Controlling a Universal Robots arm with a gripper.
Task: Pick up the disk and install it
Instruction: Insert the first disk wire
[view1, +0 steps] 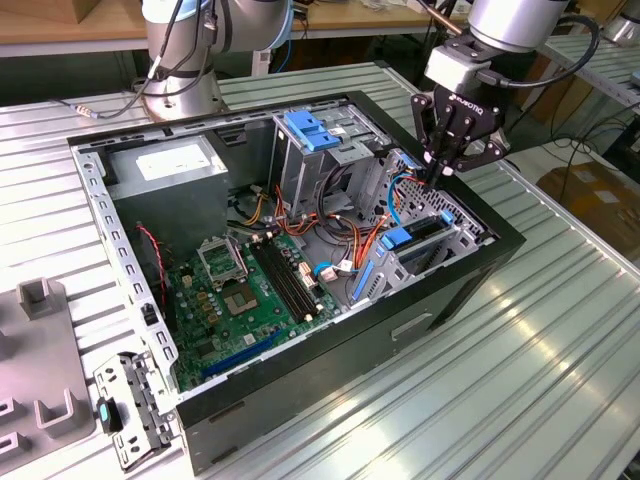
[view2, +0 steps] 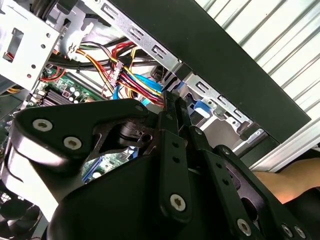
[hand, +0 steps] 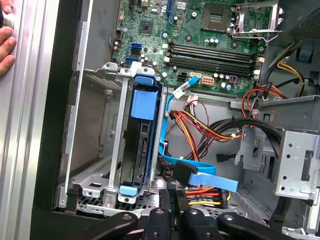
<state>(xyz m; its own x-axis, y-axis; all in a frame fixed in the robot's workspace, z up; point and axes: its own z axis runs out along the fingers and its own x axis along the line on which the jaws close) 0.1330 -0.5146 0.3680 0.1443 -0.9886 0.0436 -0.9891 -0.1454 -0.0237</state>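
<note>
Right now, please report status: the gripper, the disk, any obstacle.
Gripper shut, empty, over the drive bay. Disk seated on edge in its bay slot. Loose blue cable and wire bundle beside it.

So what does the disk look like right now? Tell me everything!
The disk stands on its edge in a slot of the grey metal drive cage by the case wall. In the first wrist view its dark narrow side faces out, framed by blue plastic rails with tabs at both ends. The gripper hangs just above that corner, not touching the disk.
</note>
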